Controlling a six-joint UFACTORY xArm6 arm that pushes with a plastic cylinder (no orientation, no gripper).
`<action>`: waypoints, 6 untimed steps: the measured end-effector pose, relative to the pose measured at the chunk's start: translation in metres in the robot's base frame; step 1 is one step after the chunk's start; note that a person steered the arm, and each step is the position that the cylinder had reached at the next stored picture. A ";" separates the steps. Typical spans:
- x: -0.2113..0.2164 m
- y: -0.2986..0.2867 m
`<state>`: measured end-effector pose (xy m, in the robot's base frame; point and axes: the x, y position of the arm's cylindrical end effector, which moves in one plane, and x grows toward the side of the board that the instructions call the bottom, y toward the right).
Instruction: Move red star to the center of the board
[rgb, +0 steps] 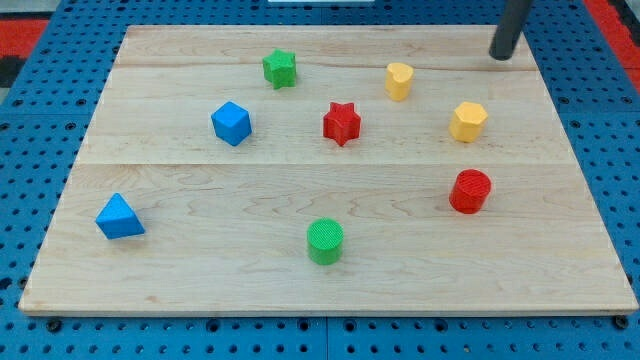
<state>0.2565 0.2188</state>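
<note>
The red star (341, 123) lies on the wooden board (200, 270), a little above the board's middle. My tip (500, 56) is at the view's top right, near the board's top edge, well to the right of and above the red star. It touches no block. The nearest blocks to it are the yellow heart-like block (399, 80) to its left and the yellow hexagon (467, 121) below it.
A green star (280, 68) sits at top centre-left. A blue cube (231, 123) is left of the red star. A blue triangular block (119, 218) is at lower left. A green cylinder (325, 241) is at bottom centre. A red cylinder (469, 191) is at right.
</note>
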 end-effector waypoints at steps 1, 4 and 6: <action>0.000 -0.056; 0.119 -0.144; 0.181 -0.192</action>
